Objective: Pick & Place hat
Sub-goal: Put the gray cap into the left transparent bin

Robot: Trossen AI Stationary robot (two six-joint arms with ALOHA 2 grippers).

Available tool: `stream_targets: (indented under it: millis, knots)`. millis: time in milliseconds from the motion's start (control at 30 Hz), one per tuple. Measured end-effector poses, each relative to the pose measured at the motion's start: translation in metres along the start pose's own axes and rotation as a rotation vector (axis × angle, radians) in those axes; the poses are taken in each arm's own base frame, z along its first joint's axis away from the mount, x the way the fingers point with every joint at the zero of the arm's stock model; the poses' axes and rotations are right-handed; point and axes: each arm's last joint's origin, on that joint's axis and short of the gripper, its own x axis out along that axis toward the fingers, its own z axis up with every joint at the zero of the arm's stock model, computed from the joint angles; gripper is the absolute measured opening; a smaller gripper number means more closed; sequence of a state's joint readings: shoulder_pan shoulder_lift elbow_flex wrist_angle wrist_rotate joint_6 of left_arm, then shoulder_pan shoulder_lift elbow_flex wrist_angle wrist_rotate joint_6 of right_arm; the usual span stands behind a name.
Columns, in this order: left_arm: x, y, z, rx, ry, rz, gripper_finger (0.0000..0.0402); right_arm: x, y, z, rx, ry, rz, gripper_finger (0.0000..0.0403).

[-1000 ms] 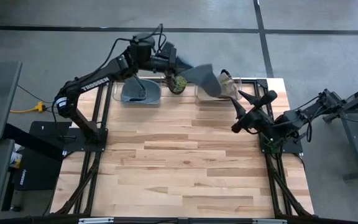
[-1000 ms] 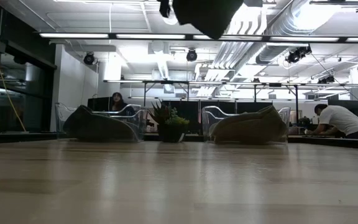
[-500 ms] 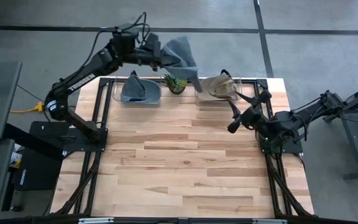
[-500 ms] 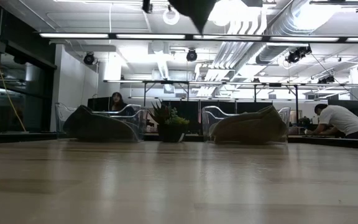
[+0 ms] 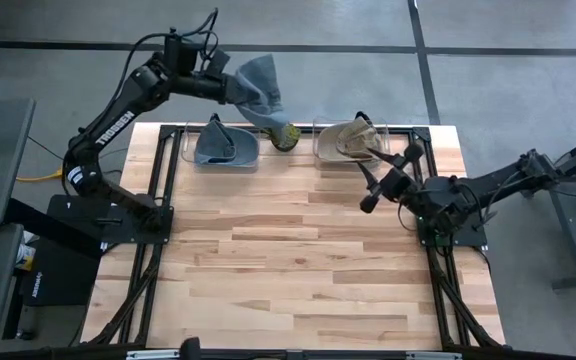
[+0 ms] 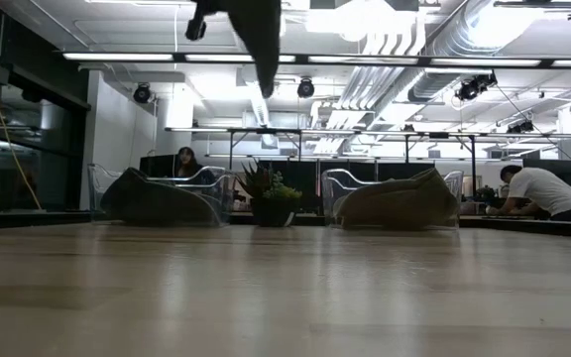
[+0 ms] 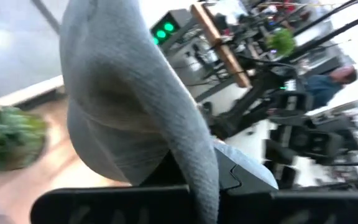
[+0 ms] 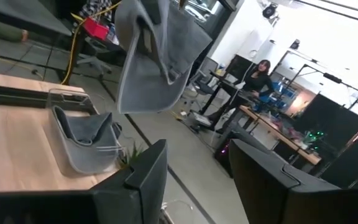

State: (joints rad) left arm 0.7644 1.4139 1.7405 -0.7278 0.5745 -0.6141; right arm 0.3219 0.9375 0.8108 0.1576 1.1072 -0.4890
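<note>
A grey hat hangs high over the table's far edge, above the small potted plant. My left gripper is shut on it. The low view shows the hat as a dark shape at the top, and the right wrist view shows it in the air. My right gripper is open and holds nothing. It hovers near the right-hand clear bin, where a tan hat lies. A second grey hat lies in the left clear bin. My left gripper pinches a fold of the hat's knitted cloth between its two fingers; how many layers I cannot tell. The fingers come from the table's left, slanting slightly down. The hat is lifted clear and droops past the fingers toward the plant.
The two clear bins and the plant stand in a row along the far edge. The bare wooden tabletop spreads toward the near edge. Black frame rails run along both sides. People sit at desks in the room beyond the table.
My left gripper has swung along the far edge toward the table's left, rolling as it went. It carried the hat from above the right bin to above the plant. My right gripper has rolled and shifted slightly toward the table's left, and stays open.
</note>
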Motion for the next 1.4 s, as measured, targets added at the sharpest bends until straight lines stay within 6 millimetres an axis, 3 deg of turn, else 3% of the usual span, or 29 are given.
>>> stream_targets:
  millis: [433,700,967,1400]
  knots:
    - [-0.027,0.033,0.015,0.046,-0.010,0.054,0.0000,0.012,-0.004,-0.004,0.053,0.008,0.002,0.0168]
    - [-0.040,0.059,0.013,0.030,0.036,0.110,0.0000,0.026,0.003,-0.010,0.072,0.024,0.018,0.0168]
    - [-0.035,0.102,-0.004,-0.052,0.059,0.079,0.0000,0.039,0.012,-0.016,0.086,0.051,0.013,0.0168]
    - [-0.027,0.166,-0.057,-0.094,0.036,0.032,0.0000,0.046,0.007,-0.018,0.178,0.054,0.002,0.0168]
